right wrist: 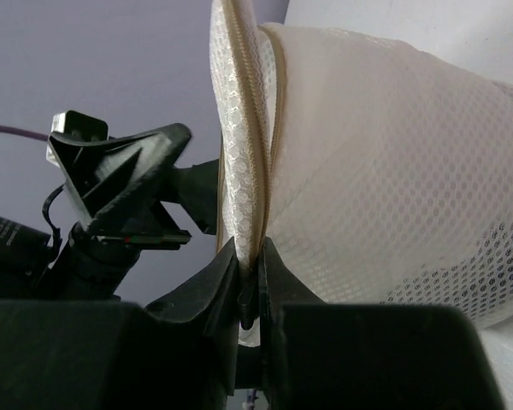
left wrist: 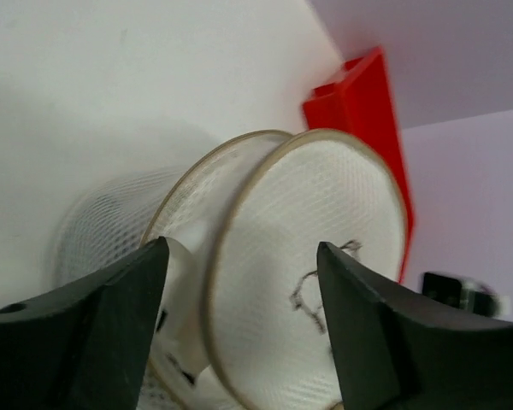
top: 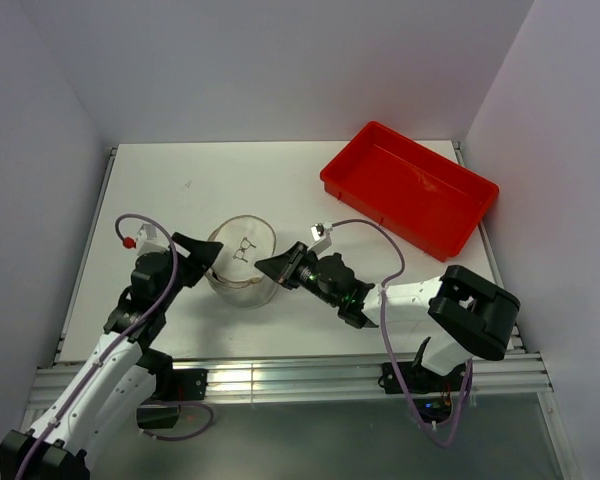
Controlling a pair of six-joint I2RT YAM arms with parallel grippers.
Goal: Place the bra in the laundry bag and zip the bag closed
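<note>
The laundry bag is a whitish mesh cylinder standing mid-table, its round tan-edged lid gaping a little from the body. White fabric with small dark marks, the bra, shows inside through that gap. My left gripper is open at the bag's left side; its two fingers straddle the lid's edge without touching it. My right gripper is at the bag's right side, shut on the bag's tan zipper edge, with a small dark pull between the jaws.
A red plastic tray sits at the back right of the white table, and its corner shows beyond the bag. Walls close in the table on the left, back and right.
</note>
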